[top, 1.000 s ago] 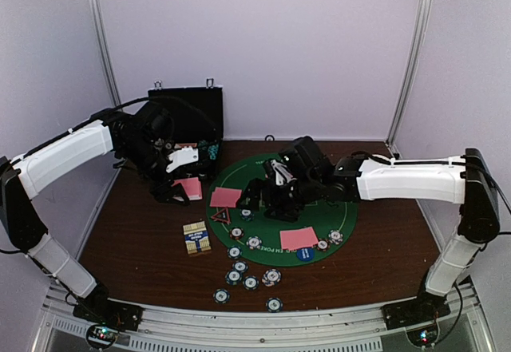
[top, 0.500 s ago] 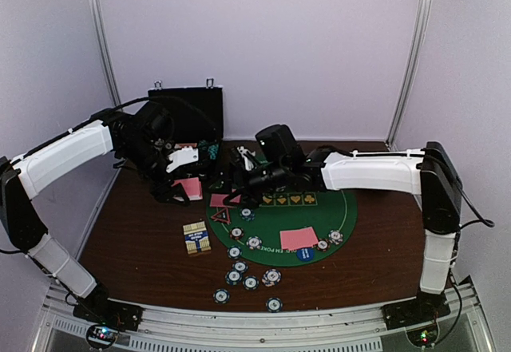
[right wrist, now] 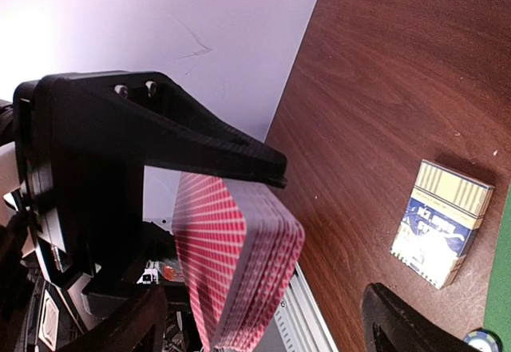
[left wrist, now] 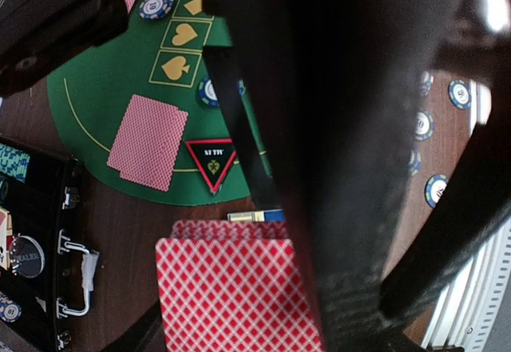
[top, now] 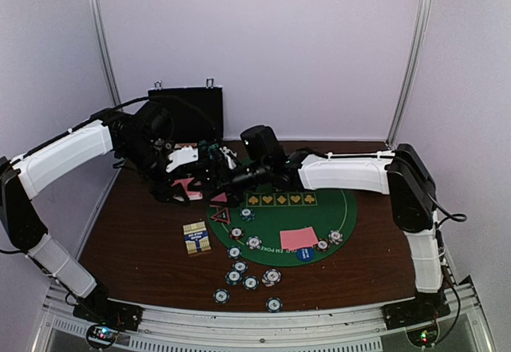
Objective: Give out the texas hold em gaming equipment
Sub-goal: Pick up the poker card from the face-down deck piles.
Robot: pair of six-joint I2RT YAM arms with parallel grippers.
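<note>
Over the table's (top: 136, 240) left rear, left gripper (top: 184, 186) clamps the deck (right wrist: 235, 264) (red-patterned backs, held above the wood). Right gripper (right wrist: 263, 308) gapes wide just beside it; chips (top: 251, 282) lie scattered at the near edge of the mat (top: 319, 216).

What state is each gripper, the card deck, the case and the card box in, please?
left gripper: shut on card deck
right gripper: open, close to card deck
card deck: held in the air
black case: open, lid upright
card box: lying flat on table

The brown table (top: 136, 240) bears a green mat (top: 319, 216), card box (top: 196, 238), loose chips (top: 233, 276), black case (top: 185, 112).
</note>
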